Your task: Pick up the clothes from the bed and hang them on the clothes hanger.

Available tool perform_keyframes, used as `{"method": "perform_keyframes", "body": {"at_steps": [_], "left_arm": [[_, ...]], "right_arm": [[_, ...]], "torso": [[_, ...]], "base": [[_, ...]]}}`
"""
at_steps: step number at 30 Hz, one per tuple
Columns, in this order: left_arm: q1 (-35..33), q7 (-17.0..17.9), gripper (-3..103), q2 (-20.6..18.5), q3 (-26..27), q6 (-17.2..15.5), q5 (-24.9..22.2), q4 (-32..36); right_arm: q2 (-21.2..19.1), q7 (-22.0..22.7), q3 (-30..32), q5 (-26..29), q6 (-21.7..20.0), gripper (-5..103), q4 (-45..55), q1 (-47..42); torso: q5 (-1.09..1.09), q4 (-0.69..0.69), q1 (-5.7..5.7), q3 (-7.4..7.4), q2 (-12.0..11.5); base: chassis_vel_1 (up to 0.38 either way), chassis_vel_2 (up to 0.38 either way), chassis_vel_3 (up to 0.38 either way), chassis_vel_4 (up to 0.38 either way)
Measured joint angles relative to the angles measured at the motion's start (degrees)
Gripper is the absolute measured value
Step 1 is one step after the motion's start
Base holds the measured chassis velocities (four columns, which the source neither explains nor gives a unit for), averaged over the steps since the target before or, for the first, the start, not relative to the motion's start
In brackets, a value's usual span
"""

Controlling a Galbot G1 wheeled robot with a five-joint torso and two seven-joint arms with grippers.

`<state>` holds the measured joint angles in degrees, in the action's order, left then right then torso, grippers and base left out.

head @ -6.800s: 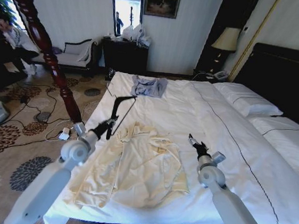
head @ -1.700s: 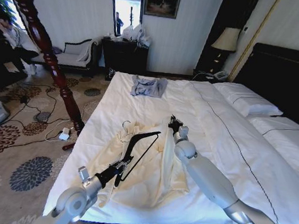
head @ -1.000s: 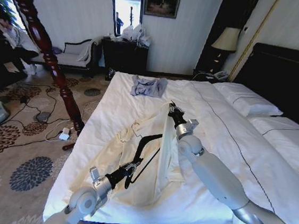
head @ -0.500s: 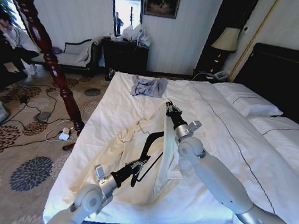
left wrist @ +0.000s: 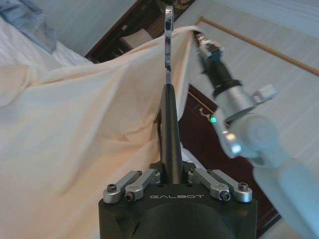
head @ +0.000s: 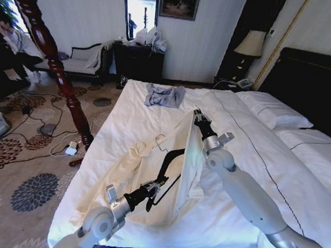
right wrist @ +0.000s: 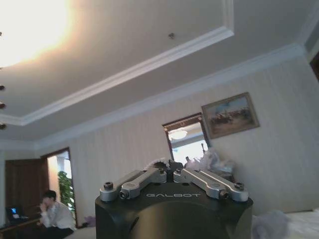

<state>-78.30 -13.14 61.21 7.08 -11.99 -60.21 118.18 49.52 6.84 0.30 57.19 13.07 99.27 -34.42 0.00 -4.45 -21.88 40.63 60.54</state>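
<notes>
- Bed (head: 257, 151): wide, covered by a white duvet; white pillows with thin dark piping are set at the far right against a dark headboard.
- Clothes (head: 179, 161): a cream garment, partly lifted off the duvet. One edge is drawn up into a peak at the right gripper; the remainder is draped down and spread over the near left part of the bed.
- Right gripper (head: 197, 113): raised above the middle of the bed, fingers pinched together on the top edge of the clothes. In the left wrist view it (left wrist: 203, 41) is seen clamped on the cloth's upper corner.
- Hanger (head: 166, 171): black, triangular, with a thin metal hook (left wrist: 168, 42). It is held upright against the raised cloth, hook pointing up and away from the robot.
- Left gripper (head: 150, 188): low over the near part of the bed, closed on the hanger's lower end; in the left wrist view the black bar is seen clamped between the fingers (left wrist: 141, 180).
- Grey-blue garment (head: 164, 95): lying at the far end of the bed, well apart from the clothes.
- Wooden post (head: 49, 46): reddish-brown, turned, standing on the carpet left of the bed.
</notes>
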Motion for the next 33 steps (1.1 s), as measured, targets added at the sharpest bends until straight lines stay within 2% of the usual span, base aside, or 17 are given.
{"method": "perform_keyframes", "body": {"at_steps": [4,14,26,33], "left_arm": [[0.0,0.2,18,0.4,-0.3,0.0,0.3,-1.0],[0.0,0.4,18,1.5,-0.7,0.1,1.3,-2.0],[-2.9,1.0,18,0.3,0.9,0.2,2.0,0.8],[-2.6,2.8,18,-0.4,1.4,0.1,0.7,0.6]], "right_arm": [[-0.5,-1.6,0.3,1.3,1.0,1,2.4,0.0],[-1.5,-1.8,0.5,2.2,1.4,1,6.5,0.0],[-0.8,-2.0,0.9,0.1,2.0,1,3.4,0.8],[-0.7,-2.6,1.2,-0.5,2.3,1,3.4,1.0]], "torso": [[0.00,0.00,0.00,0.00,0.0],[0.00,-0.01,0.00,0.00,0.0],[0.00,0.01,0.00,0.00,0.0],[0.00,0.00,0.00,0.00,0.0]], "base": [[0.000,0.000,0.000,0.000],[0.000,0.000,0.000,0.000],[0.000,0.000,0.000,0.000],[0.000,0.000,0.000,0.000]]}}
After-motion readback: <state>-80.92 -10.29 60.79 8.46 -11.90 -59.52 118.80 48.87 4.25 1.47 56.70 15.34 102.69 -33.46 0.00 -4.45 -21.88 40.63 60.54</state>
